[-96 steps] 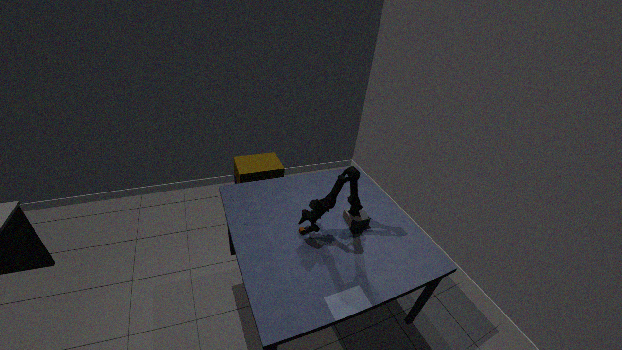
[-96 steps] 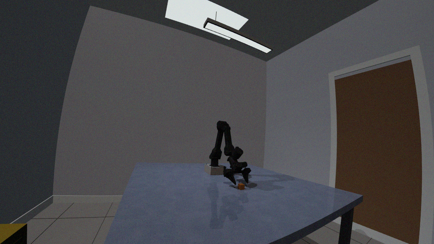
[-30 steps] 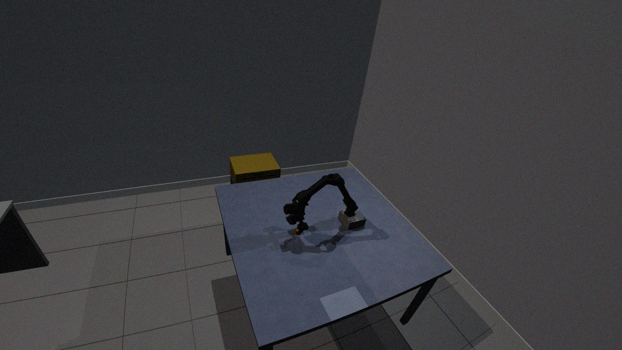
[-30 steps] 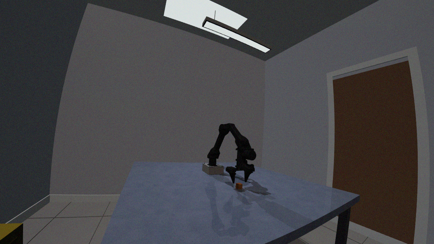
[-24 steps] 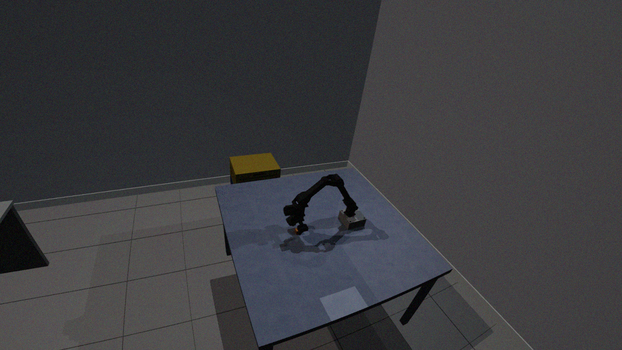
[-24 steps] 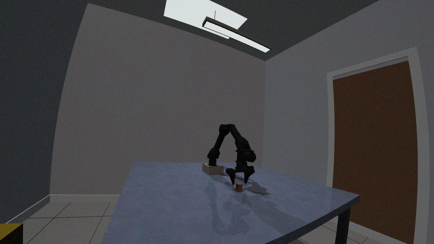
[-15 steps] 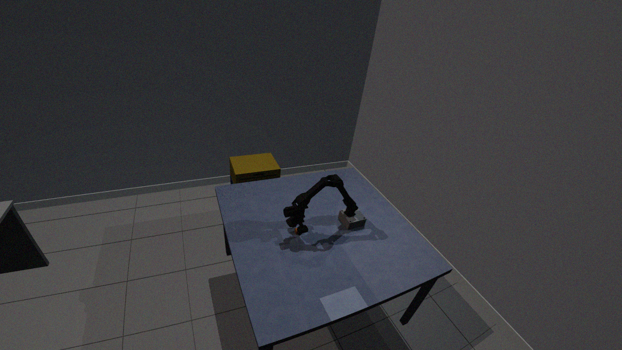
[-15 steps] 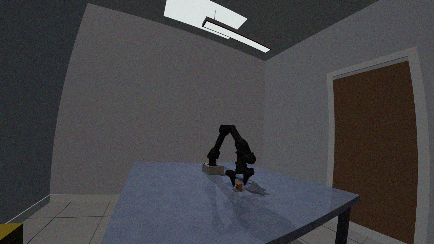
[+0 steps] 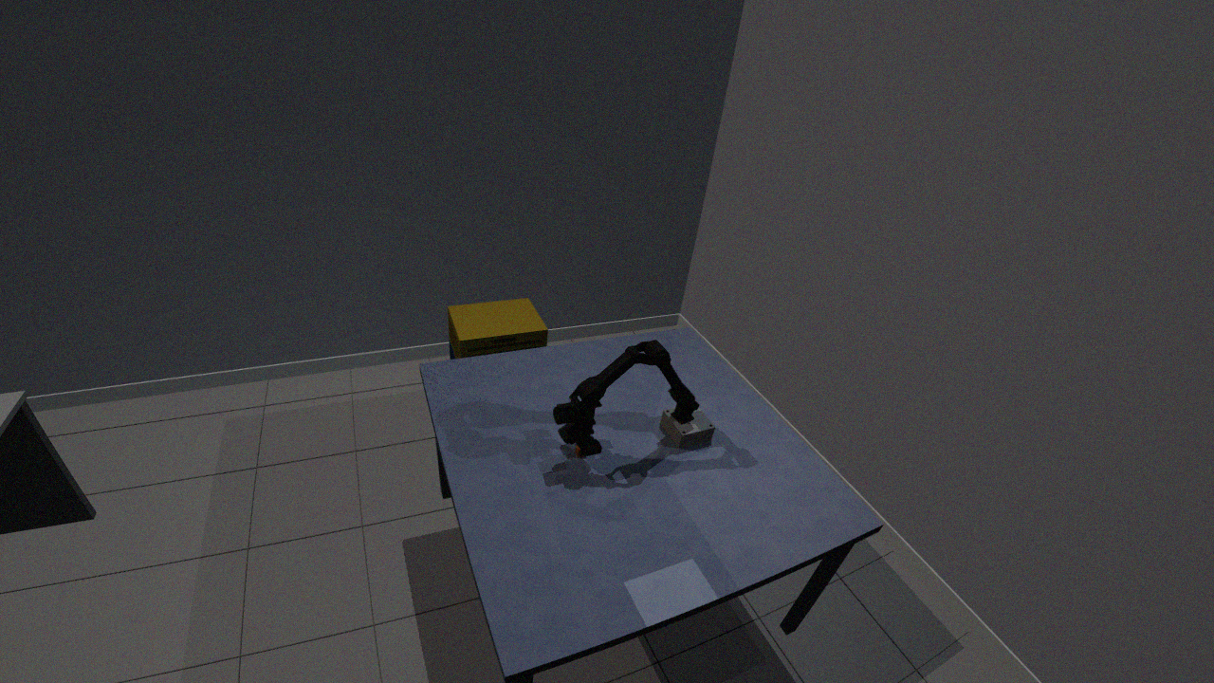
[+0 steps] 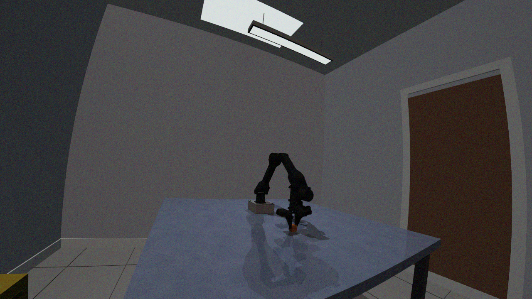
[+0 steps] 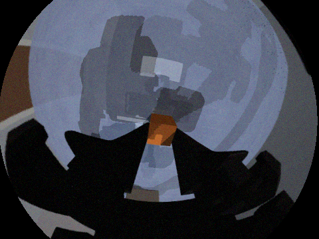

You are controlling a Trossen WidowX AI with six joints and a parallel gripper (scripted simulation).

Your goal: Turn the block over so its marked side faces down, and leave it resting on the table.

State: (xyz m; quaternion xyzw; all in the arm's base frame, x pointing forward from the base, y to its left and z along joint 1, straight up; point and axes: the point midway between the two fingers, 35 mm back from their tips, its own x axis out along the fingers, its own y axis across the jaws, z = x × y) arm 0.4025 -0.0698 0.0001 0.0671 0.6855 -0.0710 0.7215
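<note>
A small orange block [image 9: 577, 451] [image 10: 293, 228] [image 11: 161, 131] is between the fingertips of my gripper [image 10: 293, 226] [image 11: 160, 127]. The gripper points down and is shut on the block, with a fingertip against each of two opposite sides in the wrist view. The block is at or very near the surface of the blue-grey table [image 9: 542, 561] [image 10: 193, 245] [image 11: 56, 76]; I cannot tell whether it touches. No marking can be made out on the faces in view. The underside and the gripped sides are hidden.
The arm's pale base box [image 9: 686, 431] [image 10: 260, 207] stands on the table behind the gripper. A yellow box [image 9: 496, 321] [image 10: 13, 284] stands beyond the table's edge. Shadows and a bright light patch [image 9: 671, 592] lie on the table top.
</note>
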